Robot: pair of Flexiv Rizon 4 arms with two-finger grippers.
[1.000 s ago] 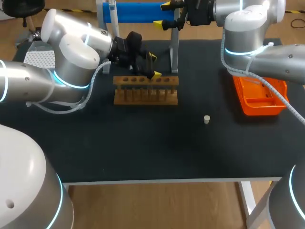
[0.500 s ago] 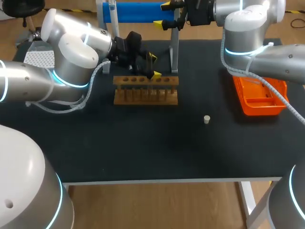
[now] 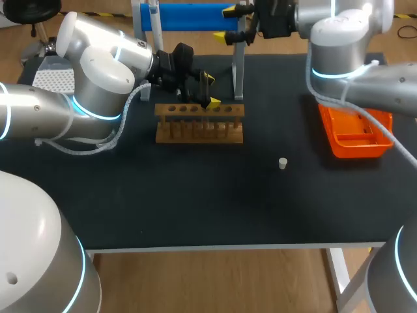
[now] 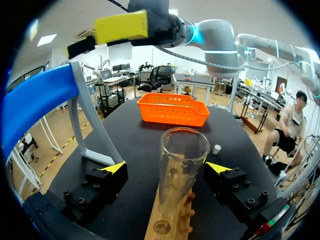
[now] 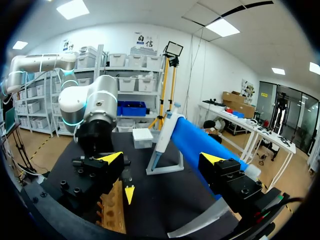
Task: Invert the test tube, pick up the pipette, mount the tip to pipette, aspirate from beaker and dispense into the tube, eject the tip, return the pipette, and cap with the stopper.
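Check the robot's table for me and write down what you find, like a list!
Surface: black table.
Job's things: glass tube upright in wooden rack, mouth up; white pipette on its stand; white stopper lying alone.
Clutter: orange basket.
End effectors: left end effector open around tube; right end effector open, away from pipette.
Cables: a hose along each arm.
Surroundings: lab room with shelves, desks, chairs and a seated person.

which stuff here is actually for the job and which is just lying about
For the job: clear glass test tube, wooden tube rack, white pipette, small white stopper.
Lying about: orange plastic basket, no evident role.
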